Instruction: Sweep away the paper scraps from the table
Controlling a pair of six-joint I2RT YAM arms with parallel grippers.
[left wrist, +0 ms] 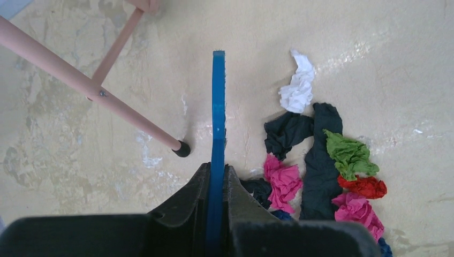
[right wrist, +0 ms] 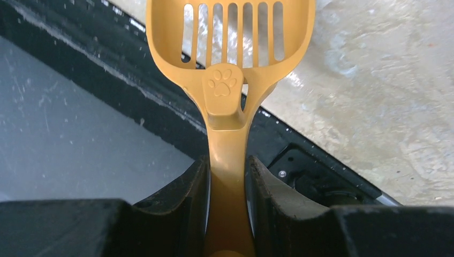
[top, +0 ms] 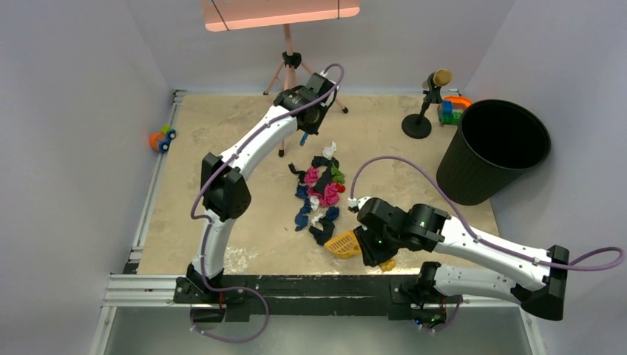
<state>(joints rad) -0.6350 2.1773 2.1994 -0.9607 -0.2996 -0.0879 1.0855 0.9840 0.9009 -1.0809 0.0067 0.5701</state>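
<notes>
The left gripper (left wrist: 217,172) is pinching the blue hand brush (left wrist: 218,107) edge-on between narrowly set jaws, its blade reaching out beside the far end of the paper scraps (top: 319,194), probably so that a stroke can drag them back toward the robot. The scraps are lying in a loose line down the middle of the table (top: 214,148), from a white wad farthest out to dark ones nearest in. The right gripper (right wrist: 227,168) is clamping the handle of the yellow dustpan (right wrist: 220,85), and from overhead its slotted mouth is sitting just beside the nearest scraps, seemingly placed to catch what gets pushed. A pink tripod leg (left wrist: 80,80) is standing close on the brush's other side and could be snagging a wide swing, while the black bin (top: 494,148) is waiting well apart on the right
</notes>
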